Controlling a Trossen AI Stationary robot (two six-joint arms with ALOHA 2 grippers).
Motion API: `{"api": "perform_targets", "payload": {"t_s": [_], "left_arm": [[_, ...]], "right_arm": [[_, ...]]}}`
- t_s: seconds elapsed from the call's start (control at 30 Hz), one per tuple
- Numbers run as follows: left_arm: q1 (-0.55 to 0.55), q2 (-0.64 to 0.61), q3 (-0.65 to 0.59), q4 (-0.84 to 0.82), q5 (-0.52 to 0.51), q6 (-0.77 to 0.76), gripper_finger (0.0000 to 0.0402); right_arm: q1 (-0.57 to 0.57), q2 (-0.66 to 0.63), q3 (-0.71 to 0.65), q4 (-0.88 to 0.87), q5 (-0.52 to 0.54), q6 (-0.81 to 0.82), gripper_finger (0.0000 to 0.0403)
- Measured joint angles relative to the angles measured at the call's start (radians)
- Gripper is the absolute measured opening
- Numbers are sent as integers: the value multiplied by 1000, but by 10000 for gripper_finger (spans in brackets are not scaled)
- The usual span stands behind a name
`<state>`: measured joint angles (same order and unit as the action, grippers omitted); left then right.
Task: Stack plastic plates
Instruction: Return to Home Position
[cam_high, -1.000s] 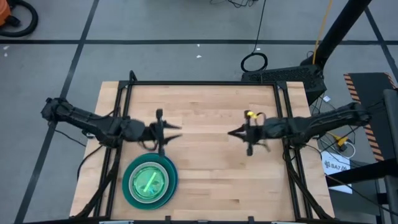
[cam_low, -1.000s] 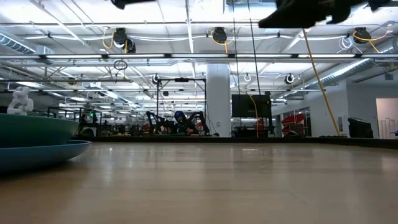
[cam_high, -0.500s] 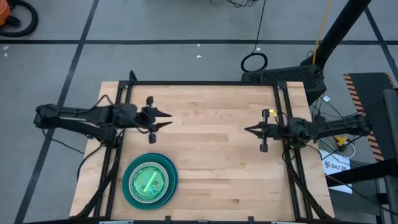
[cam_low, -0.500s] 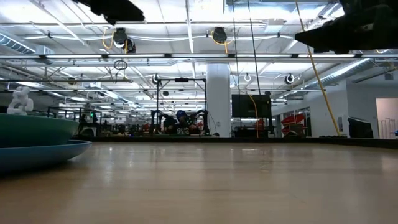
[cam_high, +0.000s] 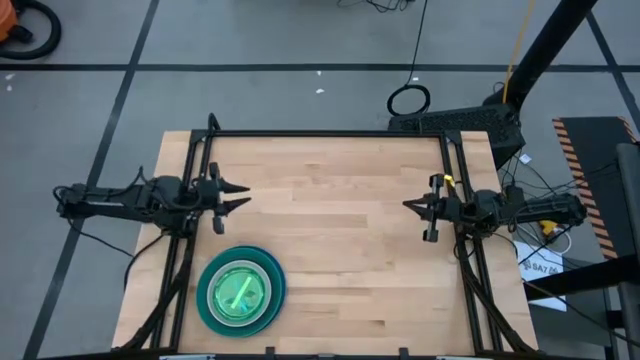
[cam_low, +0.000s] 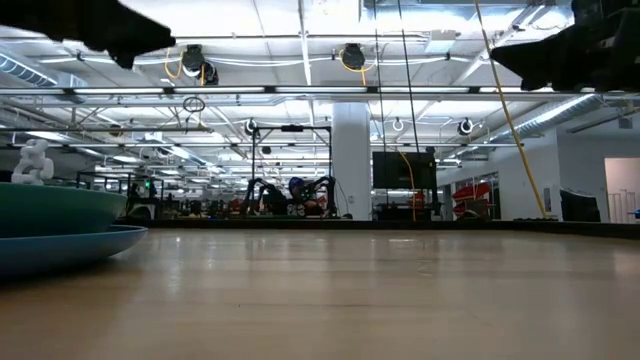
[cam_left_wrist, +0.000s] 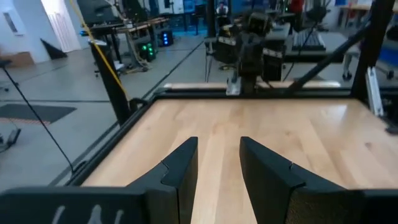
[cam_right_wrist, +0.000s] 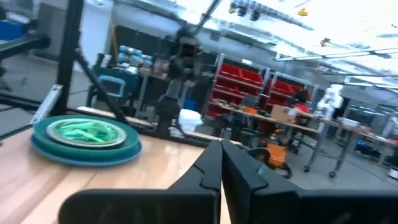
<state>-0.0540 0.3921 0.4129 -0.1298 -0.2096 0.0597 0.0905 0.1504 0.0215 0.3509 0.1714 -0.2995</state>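
Observation:
The plastic plates sit as one stack (cam_high: 240, 293) near the table's near-left corner. A blue plate is at the bottom, a teal one lies on it, and smaller plates nest inside with a lime green one on top. The right wrist view shows the stack (cam_right_wrist: 87, 140), and the low view shows its edge (cam_low: 55, 235). My left gripper (cam_high: 243, 196) hovers open above the table's left side, farther back than the stack (cam_left_wrist: 217, 140). My right gripper (cam_high: 407, 205) hovers shut near the right edge (cam_right_wrist: 222, 144). Neither gripper touches a plate.
Bare wooden table top (cam_high: 330, 230) lies between the two grippers. A black metal frame (cam_high: 330, 133) runs along the far edge and the sides. The opposite arm shows far off in each wrist view (cam_left_wrist: 249, 50) (cam_right_wrist: 177, 74).
Both arms have drawn back from the table's middle. The left gripper moved toward the left edge and a little toward the far edge. The right gripper moved toward the right edge. The stack of plates has stayed where it was.

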Motion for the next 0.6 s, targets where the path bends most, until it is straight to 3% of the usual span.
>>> {"api": "perform_targets", "payload": {"t_s": [0.27, 0.47, 0.6], "left_arm": [[45, -133, -79, -71, 0, 23, 126], [47, -326, -96, -149, 50, 40, 126], [48, -389, -118, -137, 37, -46, 126]], "right_arm": [[-12, -69, -2, -34, -16, -12, 0], [-13, -142, -4, -92, -18, 2, 0], [-13, -149, -4, -116, -17, 28, 0]]}}
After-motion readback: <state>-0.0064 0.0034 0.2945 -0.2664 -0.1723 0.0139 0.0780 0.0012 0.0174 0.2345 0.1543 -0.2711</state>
